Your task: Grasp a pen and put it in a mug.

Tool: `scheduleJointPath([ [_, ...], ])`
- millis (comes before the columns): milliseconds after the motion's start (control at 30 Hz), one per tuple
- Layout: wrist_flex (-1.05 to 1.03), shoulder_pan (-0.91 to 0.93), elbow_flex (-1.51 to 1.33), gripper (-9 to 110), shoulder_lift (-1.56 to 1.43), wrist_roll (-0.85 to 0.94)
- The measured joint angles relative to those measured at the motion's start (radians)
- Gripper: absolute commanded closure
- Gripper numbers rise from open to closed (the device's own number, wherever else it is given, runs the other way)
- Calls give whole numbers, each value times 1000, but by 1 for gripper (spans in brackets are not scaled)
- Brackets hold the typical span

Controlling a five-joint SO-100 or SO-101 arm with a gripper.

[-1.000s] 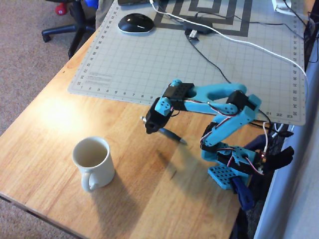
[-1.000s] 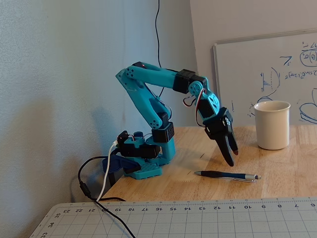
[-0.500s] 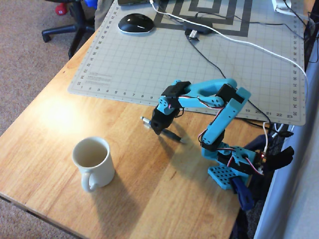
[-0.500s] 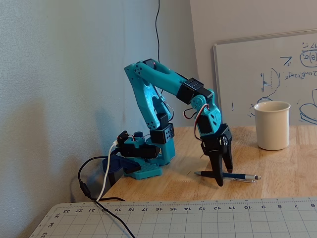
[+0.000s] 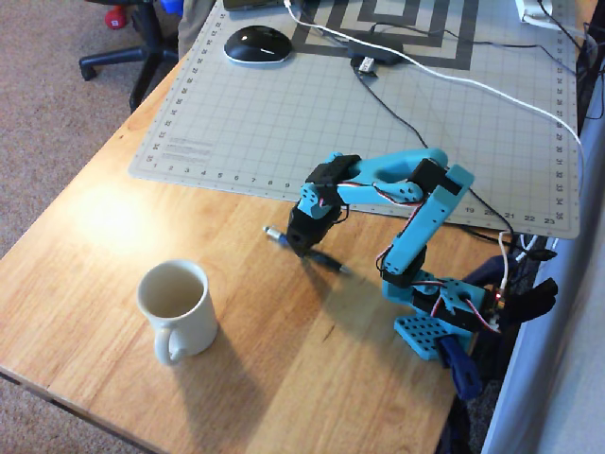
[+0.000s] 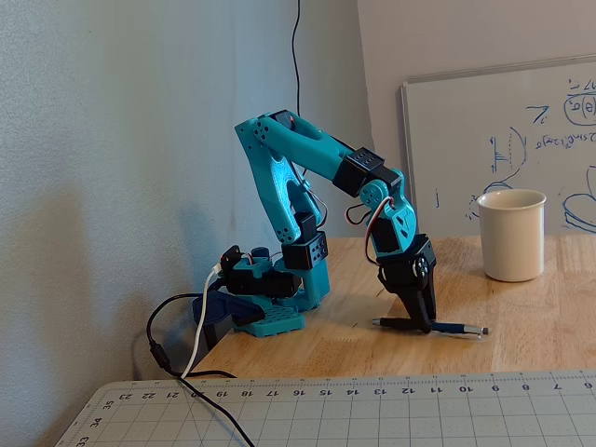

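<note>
The pen [image 5: 328, 262] is thin and dark with a silvery end. It lies flat on the wooden table, also seen in the fixed view [image 6: 456, 328]. My gripper [image 5: 303, 242] points straight down onto the pen's middle, with its fingertips at table level in the fixed view [image 6: 425, 326]. The jaws look closed around the pen. The cream-white mug [image 5: 178, 308] stands upright and empty to the gripper's lower left in the overhead view, handle toward the table's near edge. In the fixed view the mug [image 6: 510, 235] stands behind and to the right of the gripper.
A grey cutting mat [image 5: 284, 104] covers the far table, with a black mouse [image 5: 256, 44] and black and white cables [image 5: 444, 76] on it. The arm's base [image 5: 440, 322] is clamped at the right edge. A whiteboard [image 6: 521, 121] leans behind the mug.
</note>
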State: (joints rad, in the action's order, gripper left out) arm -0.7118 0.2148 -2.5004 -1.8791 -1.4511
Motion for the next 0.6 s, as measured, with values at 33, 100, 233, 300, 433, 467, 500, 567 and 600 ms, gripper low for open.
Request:
scheduleJointPath([
  [33, 0, 0, 0, 102, 0, 0],
  [100, 0, 0, 0, 101, 0, 0],
  [233, 23, 0, 0, 101, -11, 0],
  [300, 72, 0, 0, 101, -46, 0],
  [433, 267, 0, -9, 101, -138, 0],
  [467, 327, 0, -21, 101, -161, 0],
  [500, 394, -2, -37, 101, -179, 0],
  [567, 538, -18, -75, 101, -209, 0],
  [600, 620, -38, -95, 101, -219, 0],
])
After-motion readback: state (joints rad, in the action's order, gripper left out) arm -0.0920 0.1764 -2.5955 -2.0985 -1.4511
